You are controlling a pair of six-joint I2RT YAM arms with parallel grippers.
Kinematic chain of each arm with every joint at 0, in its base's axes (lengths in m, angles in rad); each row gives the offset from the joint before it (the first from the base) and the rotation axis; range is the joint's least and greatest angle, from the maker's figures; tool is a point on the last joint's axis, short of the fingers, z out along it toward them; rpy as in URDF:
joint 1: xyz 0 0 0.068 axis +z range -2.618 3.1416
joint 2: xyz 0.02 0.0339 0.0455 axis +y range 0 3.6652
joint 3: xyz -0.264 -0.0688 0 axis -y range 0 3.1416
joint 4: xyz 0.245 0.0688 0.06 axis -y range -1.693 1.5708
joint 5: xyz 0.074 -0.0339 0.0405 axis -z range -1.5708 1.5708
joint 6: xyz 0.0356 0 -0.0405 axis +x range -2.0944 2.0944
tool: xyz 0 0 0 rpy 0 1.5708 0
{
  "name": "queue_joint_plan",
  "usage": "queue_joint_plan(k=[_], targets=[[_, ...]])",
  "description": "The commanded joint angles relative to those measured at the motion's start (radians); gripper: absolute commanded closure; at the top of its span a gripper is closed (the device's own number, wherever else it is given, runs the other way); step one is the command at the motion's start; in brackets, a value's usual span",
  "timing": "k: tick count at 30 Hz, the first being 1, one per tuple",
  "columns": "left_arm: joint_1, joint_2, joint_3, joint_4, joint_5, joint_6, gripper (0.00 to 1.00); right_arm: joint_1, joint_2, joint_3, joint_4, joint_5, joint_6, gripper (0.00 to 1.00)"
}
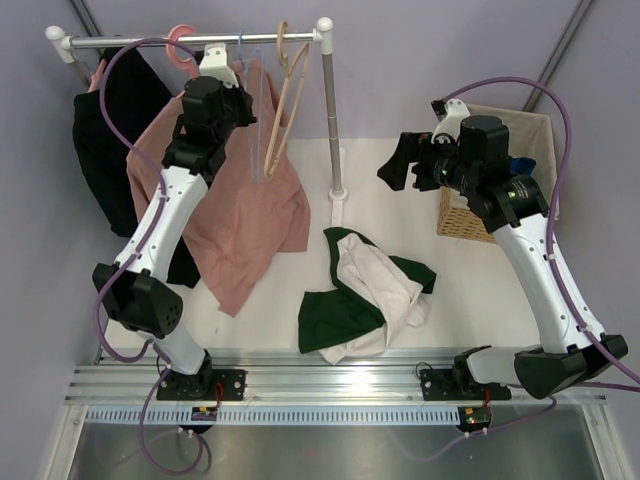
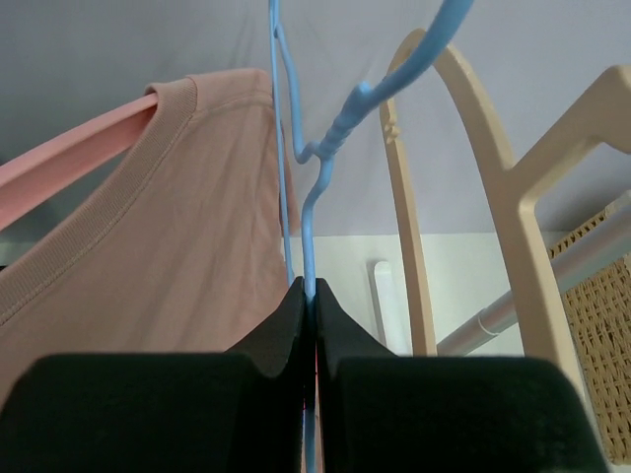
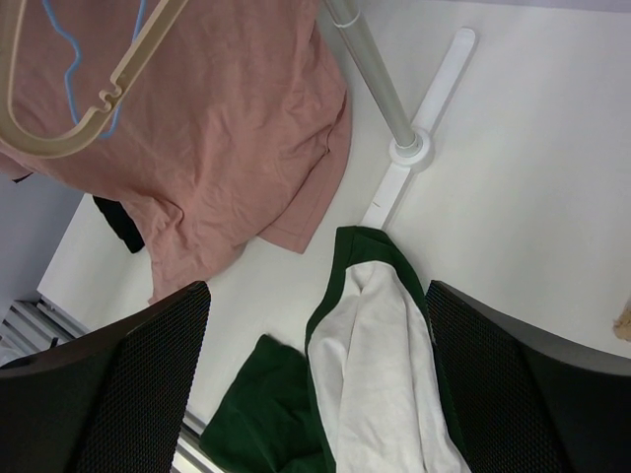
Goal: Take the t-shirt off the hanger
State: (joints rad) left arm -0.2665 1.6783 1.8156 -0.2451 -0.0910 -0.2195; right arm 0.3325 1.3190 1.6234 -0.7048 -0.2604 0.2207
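T-shirt (image 1: 365,295) lies crumpled at the foot of the rack post (image 1: 333,120), clear of the hanger (image 2: 307,236). Left of the post, the left gripper (image 2: 313,296) pinches the hanger's wire; the right gripper (image 3: 315,286), on the post's other side, gapes wide. Removal looks done; next, free the hanger.

t-shirt (image 3: 380,379): cut by bottom edge | hanger (image 2: 344,119): hook cut off top

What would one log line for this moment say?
t-shirt: off hanger, crumpled on table | left hand: shut on hanger | right hand: open, empty
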Motion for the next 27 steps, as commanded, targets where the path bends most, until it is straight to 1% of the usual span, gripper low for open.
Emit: queue_joint_plan(k=[1, 2, 3, 4, 6, 7, 8, 9, 10, 12, 16, 19, 21, 23, 25, 27], targets=[[0.006, -0.046, -0.055, -0.008, -0.019, -0.012, 0.94, -0.003, -0.020, -0.014, -0.001, 0.024, -0.011, 0.00], [0.006, -0.051, -0.068, -0.006, -0.023, -0.012, 0.86, -0.001, -0.026, -0.017, -0.001, 0.021, -0.012, 0.01], [0.006, -0.052, -0.073, -0.008, -0.023, -0.011, 0.62, -0.001, -0.026, -0.025, -0.001, 0.020, -0.012, 0.01], [0.004, -0.061, -0.075, -0.006, -0.024, -0.009, 0.49, -0.001, -0.029, -0.026, -0.004, 0.020, -0.014, 0.00], [0.006, -0.066, -0.075, -0.006, -0.023, -0.003, 0.34, -0.001, -0.033, -0.033, -0.005, 0.021, -0.014, 0.00], [0.006, -0.068, -0.070, -0.014, -0.018, 0.006, 0.18, -0.001, -0.037, -0.033, -0.004, 0.021, -0.014, 0.01], [0.006, -0.068, -0.052, -0.023, -0.016, 0.011, 0.12, -0.001, -0.038, -0.033, -0.002, 0.020, -0.014, 0.01], [0.006, -0.066, -0.038, -0.032, -0.015, 0.020, 0.04, -0.001, -0.038, -0.031, -0.004, 0.020, -0.014, 0.00], [0.006, -0.063, -0.026, -0.054, -0.015, 0.025, 0.01, -0.001, -0.037, -0.031, -0.004, 0.018, -0.015, 0.00], [0.006, -0.063, 0.017, -0.082, -0.018, 0.031, 0.01, -0.001, -0.037, -0.028, -0.002, 0.016, -0.017, 0.01], [0.006, -0.100, 0.054, -0.176, -0.077, 0.034, 0.01, -0.001, -0.032, -0.025, -0.005, 0.015, -0.014, 0.01], [0.006, -0.195, 0.031, -0.221, -0.117, 0.031, 0.01, -0.001, -0.024, -0.016, -0.013, 0.023, 0.002, 0.01], [0.006, -0.230, 0.025, -0.253, -0.137, 0.010, 0.01, -0.001, -0.012, -0.002, -0.028, 0.049, 0.031, 0.00], [0.006, -0.265, 0.027, -0.318, -0.135, -0.007, 0.01, -0.001, 0.016, 0.019, -0.068, 0.070, 0.102, 0.01], [0.006, -0.340, -0.002, -0.361, -0.113, -0.049, 0.01, -0.001, 0.045, 0.027, -0.126, 0.093, 0.149, 0.01], [0.006, -0.417, -0.022, -0.411, -0.108, -0.101, 0.01, -0.001, 0.049, 0.009, -0.151, 0.075, 0.189, 0.00]])
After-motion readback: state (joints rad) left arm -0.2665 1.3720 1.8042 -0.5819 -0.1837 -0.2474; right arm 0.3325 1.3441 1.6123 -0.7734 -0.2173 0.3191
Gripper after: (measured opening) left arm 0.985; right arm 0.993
